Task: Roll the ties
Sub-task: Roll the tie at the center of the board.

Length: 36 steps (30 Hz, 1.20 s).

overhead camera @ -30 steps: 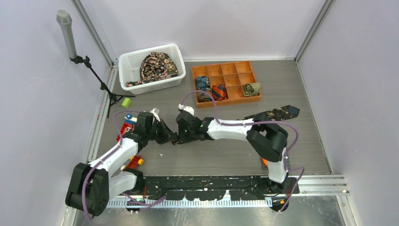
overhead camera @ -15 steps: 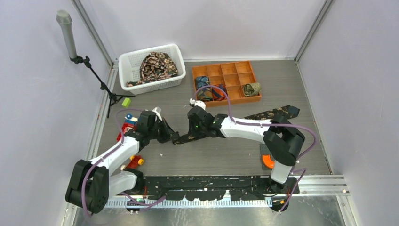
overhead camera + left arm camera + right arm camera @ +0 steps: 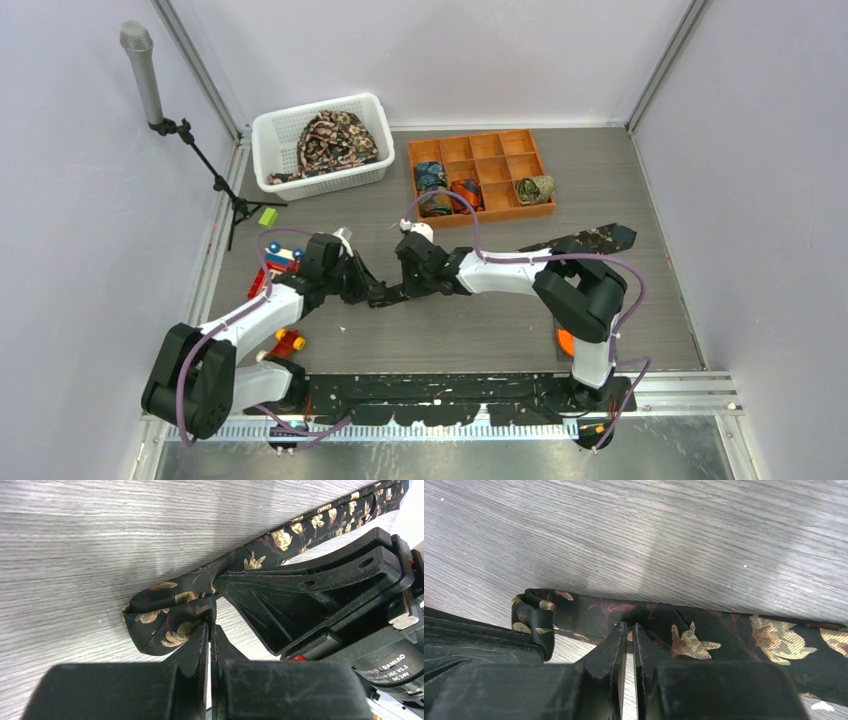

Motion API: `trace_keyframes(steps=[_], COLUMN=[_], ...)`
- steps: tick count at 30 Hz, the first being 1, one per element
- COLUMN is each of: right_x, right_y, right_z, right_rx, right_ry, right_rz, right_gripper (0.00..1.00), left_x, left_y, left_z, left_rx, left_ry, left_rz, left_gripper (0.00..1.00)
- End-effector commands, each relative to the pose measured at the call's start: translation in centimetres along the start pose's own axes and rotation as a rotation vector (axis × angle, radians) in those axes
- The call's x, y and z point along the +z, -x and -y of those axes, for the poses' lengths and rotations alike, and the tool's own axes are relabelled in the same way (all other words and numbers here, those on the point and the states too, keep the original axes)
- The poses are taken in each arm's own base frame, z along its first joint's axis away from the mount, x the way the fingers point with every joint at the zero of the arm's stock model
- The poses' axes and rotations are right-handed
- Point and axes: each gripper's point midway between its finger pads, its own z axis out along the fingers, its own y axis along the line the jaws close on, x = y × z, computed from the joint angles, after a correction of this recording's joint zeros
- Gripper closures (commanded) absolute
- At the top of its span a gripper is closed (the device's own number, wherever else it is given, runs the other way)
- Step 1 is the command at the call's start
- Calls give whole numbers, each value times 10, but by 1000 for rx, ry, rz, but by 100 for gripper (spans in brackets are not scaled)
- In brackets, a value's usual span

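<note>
The black tie with gold flowers lies slantwise across the grey desk. Its wide end sits near the right side and its narrow end sits in front of the two arms. That narrow end is folded back on itself into a small loop, and both claws are on it.

The left claw is closed tight, pinching the folded tip of the tie. The right claw is just beside it, its fingers drawn almost together and nipping the fabric a little further along the strip.

A second ago the right claw was close against the left one. Half a second ago it had slid away to the right along the tie, and now it is still a little to the right of the left claw. The left arm has edged a little to the right. The wide end of the tie has not moved.

At the back, a white basket holds a heap of patterned ties. Beside it, an orange tray has four rolled ties in its compartments.
</note>
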Motion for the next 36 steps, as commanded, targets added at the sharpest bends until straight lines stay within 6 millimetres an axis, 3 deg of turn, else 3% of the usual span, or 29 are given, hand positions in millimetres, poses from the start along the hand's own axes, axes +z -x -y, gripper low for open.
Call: trace_keyframes(steps=[1, 8, 23, 33, 36], right_x=[2, 3, -6, -26, -33], right_y=[-8, -16, -11, 8, 15], right_z=[3, 7, 3, -10, -20], right_rx=[13, 27, 31, 19, 17], right_ry=[2, 5, 16, 45, 76], right_rz=[-4, -16, -4, 23, 25], right_gripper=[86, 86, 86, 83, 79], left_x=[6, 21, 43, 44, 44], left_y=[16, 9, 1, -3, -3], left_z=[23, 23, 12, 7, 8], left_rx=[25, 20, 24, 25, 28], left_ry=[-55, -48, -49, -45, -53], left_rz=[45, 18, 2, 0, 5], left_gripper=[100, 100, 100, 100, 95])
